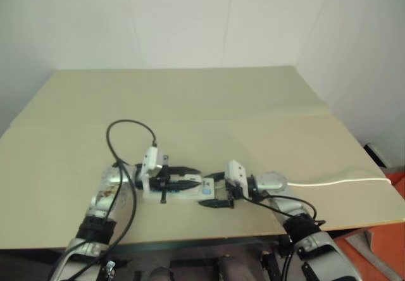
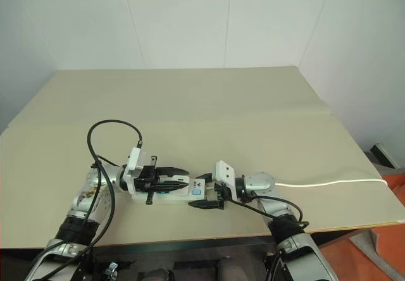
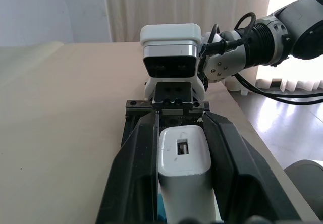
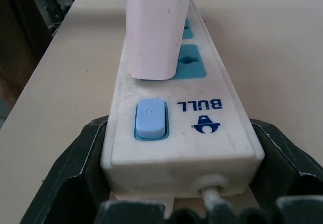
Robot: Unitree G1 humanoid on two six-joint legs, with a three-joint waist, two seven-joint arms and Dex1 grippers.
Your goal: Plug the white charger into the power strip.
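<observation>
The power strip lies near the table's front edge, with a blue switch and blue sockets beyond it. My right gripper is shut on the strip's switch end, one black finger on each side. The white charger is clamped between the black fingers of my left gripper, which is shut on it and points toward the right gripper. In the right wrist view the charger stands upright on the strip over the socket beside the switch. Whether its pins are in the socket is hidden.
The strip's thin white cord runs right along the tan table to its right edge. A black cable loops above my left arm. White walls stand behind and to the right. An orange object lies on the floor past the table's right corner.
</observation>
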